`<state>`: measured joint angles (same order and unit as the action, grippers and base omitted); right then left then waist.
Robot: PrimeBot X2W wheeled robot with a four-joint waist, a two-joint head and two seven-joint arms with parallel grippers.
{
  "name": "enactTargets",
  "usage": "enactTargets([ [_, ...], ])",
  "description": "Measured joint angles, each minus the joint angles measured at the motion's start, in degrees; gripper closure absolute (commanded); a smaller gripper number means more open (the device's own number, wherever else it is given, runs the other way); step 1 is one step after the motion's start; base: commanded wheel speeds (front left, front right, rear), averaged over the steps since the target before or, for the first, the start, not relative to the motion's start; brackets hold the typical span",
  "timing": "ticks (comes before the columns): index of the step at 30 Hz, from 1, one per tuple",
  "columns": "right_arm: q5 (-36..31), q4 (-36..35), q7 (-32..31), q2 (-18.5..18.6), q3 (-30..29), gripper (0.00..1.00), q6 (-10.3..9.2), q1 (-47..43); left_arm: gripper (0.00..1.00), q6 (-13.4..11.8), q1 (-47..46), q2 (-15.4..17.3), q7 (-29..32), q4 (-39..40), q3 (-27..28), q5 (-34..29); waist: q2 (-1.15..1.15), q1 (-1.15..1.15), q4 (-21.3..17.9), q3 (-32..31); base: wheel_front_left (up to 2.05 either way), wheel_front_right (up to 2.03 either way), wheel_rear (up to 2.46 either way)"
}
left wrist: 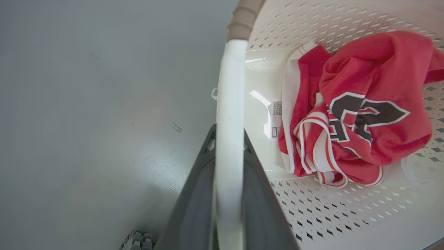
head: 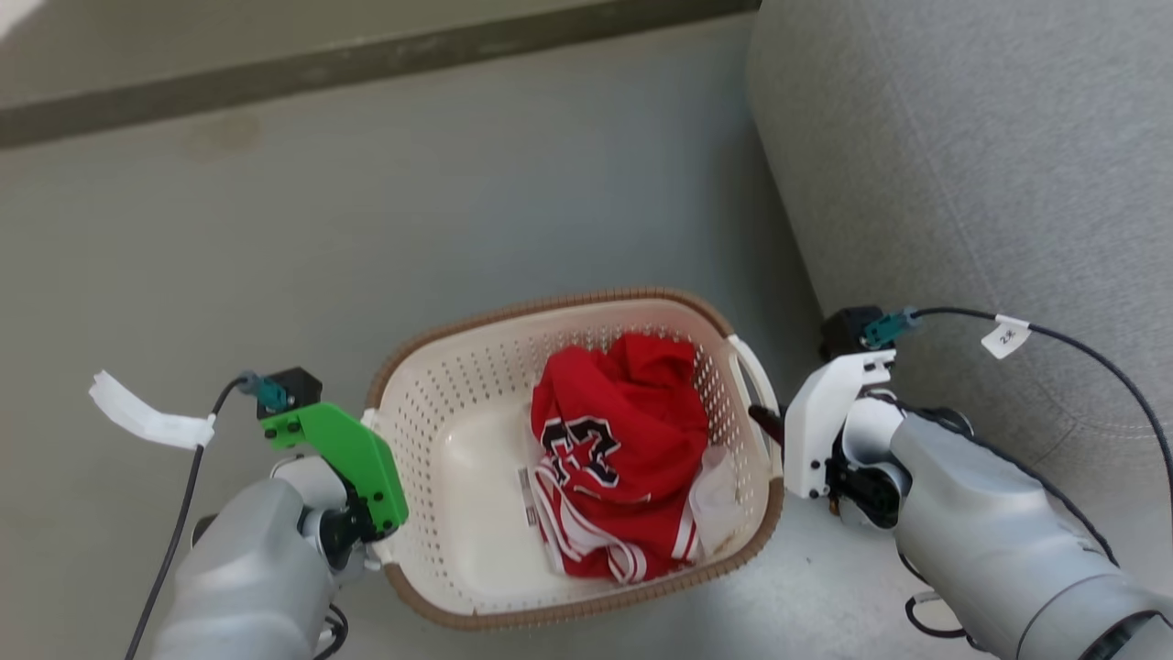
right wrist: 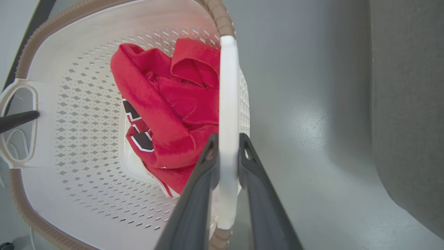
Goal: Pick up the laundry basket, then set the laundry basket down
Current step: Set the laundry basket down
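Item: small cream-white rectangular plastic laundry basket, rounded corners, perforated walls, brown woven-look rim, white handle each short end | Pose: upright, mouth up | Place: over grey floor, resting or lifted I can't tell | Load: crumpled red jersey

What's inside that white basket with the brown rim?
A crumpled red jersey with black-and-white lettering lies in the laundry basket; whatever is beneath the cloth is hidden.
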<state>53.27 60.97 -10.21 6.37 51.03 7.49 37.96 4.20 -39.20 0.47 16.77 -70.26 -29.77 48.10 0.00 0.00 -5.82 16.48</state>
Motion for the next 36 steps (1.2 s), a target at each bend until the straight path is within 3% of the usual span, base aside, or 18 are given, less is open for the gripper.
enactTargets([
  [36, -4.4, 0.9, 14.1, 1.9, 0.0, 1.0, 0.05, 16.5, 1.0, -4.2, -16.4, -0.2, -11.3, 2.9, -1.2, -4.0, 0.0, 0.01, 2.4, 27.0, 0.0, 0.0, 0.0],
])
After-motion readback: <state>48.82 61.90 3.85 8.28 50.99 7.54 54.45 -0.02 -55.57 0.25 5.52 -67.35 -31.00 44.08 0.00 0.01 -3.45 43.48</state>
